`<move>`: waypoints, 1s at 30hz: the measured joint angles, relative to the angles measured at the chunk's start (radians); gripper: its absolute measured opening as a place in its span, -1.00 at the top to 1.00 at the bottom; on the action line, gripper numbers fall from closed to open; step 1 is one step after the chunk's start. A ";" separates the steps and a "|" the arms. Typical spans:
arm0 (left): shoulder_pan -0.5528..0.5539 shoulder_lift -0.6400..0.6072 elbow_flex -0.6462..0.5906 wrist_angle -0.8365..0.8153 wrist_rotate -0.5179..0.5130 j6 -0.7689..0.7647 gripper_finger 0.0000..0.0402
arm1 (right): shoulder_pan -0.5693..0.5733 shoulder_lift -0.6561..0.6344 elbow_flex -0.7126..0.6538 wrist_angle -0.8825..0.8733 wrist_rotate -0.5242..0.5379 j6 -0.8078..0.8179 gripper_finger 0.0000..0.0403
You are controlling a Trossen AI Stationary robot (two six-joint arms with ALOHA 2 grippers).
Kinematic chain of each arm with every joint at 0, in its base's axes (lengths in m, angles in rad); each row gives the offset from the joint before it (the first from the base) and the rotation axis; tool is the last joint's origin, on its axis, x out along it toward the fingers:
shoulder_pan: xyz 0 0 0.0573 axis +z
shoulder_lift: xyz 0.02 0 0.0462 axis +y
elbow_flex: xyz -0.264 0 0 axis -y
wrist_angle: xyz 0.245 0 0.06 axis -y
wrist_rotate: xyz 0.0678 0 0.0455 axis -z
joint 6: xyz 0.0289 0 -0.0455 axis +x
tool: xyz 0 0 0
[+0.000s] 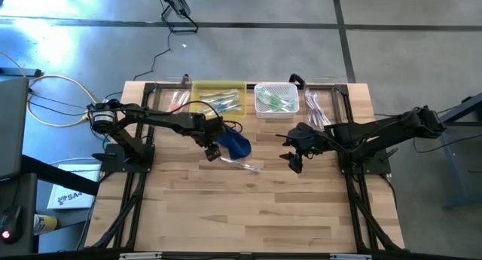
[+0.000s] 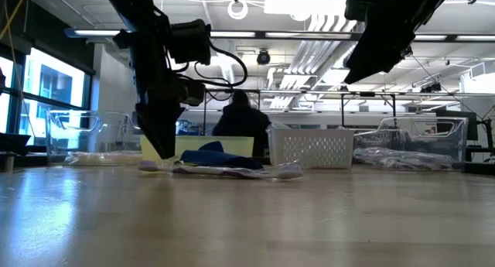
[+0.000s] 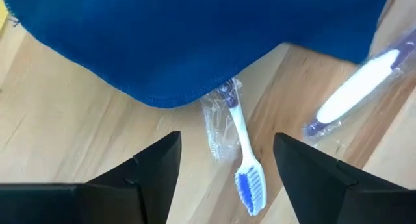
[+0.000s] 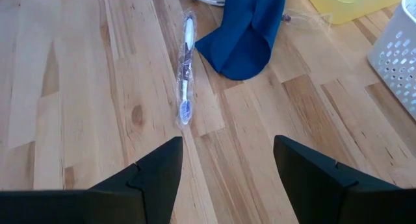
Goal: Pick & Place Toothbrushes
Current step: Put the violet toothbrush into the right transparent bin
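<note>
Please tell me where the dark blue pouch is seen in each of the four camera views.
High view: blue pouch, table centre, by the left gripper.
Low view: low dark-blue mound before the yellow bin.
Left wrist view: fills the top.
Right wrist view: upper middle.
Shared landmark: the wrapped toothbrush beside it.

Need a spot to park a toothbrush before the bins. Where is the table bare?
Bare: the whole near half of the table, below the blue pouch and wrapped toothbrush. Also a patch between the pouch and the right gripper. Crowded: the far edge, with the yellow bin, white basket and clear trays.
</note>
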 joint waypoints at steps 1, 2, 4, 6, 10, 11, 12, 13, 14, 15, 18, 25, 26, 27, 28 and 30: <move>0.000 0.008 0.001 0.003 -0.002 -0.003 -0.20 | 0.000 0.000 0.000 0.000 0.000 0.000 -0.16; 0.000 0.016 0.001 0.007 -0.001 -0.010 -0.20 | 0.000 0.000 0.000 0.000 0.000 0.000 -0.16; -0.001 0.032 0.001 0.004 0.002 -0.027 -0.20 | 0.000 0.000 0.000 0.000 0.000 0.000 -0.16; -0.008 0.062 0.001 0.032 0.023 -0.034 -0.20 | 0.000 0.000 0.000 0.000 0.000 0.000 -0.16; -0.016 0.104 0.005 0.041 0.027 -0.041 -0.20 | 0.000 0.000 0.000 0.000 0.000 0.000 -0.16; -0.016 0.112 0.005 0.041 0.027 -0.048 -0.20 | 0.000 0.000 0.000 0.000 0.000 0.000 -0.16; -0.016 0.120 0.005 0.042 0.027 -0.054 -0.20 | 0.000 0.000 0.000 0.000 0.000 0.000 -0.16; -0.016 0.125 0.005 0.043 0.027 -0.062 -0.20 | 0.000 0.000 0.000 0.000 0.000 0.000 -0.16; -0.015 0.126 0.005 0.041 0.027 -0.069 -0.20 | 0.000 0.000 0.000 0.000 0.000 0.000 -0.16; -0.015 0.126 0.005 0.041 0.027 -0.075 -0.20 | 0.000 0.000 0.000 0.000 0.000 0.000 -0.16; -0.015 0.127 0.004 0.041 0.026 -0.076 -0.15 | 0.000 0.000 0.000 0.000 0.000 0.000 -0.16; -0.013 0.129 0.001 0.034 0.027 -0.077 0.29 | 0.000 0.000 0.000 0.000 0.000 0.000 -0.16; -0.013 0.129 0.001 0.033 0.028 -0.077 0.37 | 0.000 0.000 0.000 0.000 -0.001 0.000 -0.16; -0.013 0.129 0.001 0.032 0.029 -0.076 0.44 | 0.000 0.000 0.000 0.000 -0.003 0.000 -0.16; -0.012 0.128 0.001 0.031 0.033 -0.076 0.50 | 0.000 0.000 0.000 -0.001 -0.003 0.000 -0.16; -0.010 0.127 0.000 0.028 0.046 -0.068 0.63 | 0.000 0.000 0.000 -0.005 -0.005 0.000 -0.16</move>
